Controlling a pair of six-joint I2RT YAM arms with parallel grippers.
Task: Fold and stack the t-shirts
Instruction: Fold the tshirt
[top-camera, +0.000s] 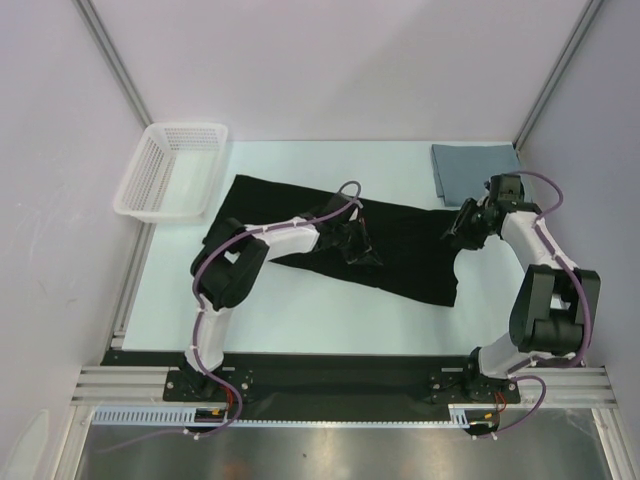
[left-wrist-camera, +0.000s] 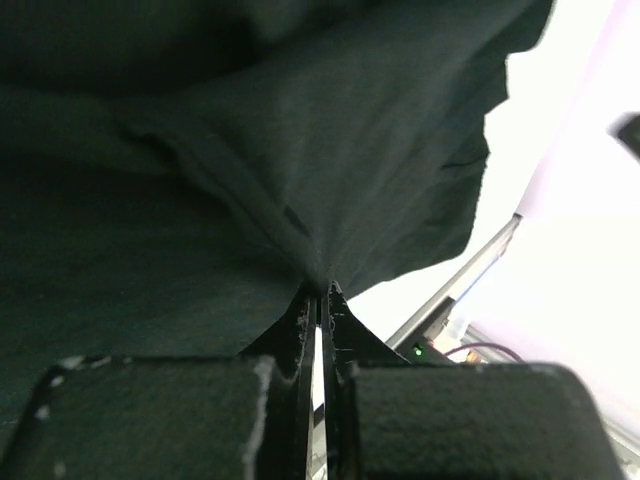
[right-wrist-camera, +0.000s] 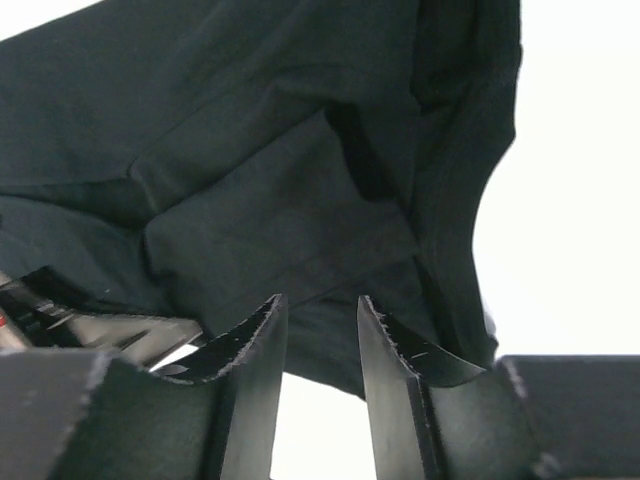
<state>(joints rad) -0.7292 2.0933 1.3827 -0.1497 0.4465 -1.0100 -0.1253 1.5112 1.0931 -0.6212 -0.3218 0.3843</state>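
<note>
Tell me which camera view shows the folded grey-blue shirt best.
The top view: the grey-blue shirt lies folded, mostly in view, at the far right corner of the table. Neither wrist view shows it; both are filled by the black shirt.

Pale, plain walls (top-camera: 330, 60) enclose the worktop (top-camera: 300, 325) on three sides. The worktop is white and flat, evenly lit from above. Slanted aluminium posts (top-camera: 110, 55) stand at the rear corners. An aluminium rail (top-camera: 120, 382) runs along the near edge, with a brushed steel sheet (top-camera: 330, 455) below it.
</note>
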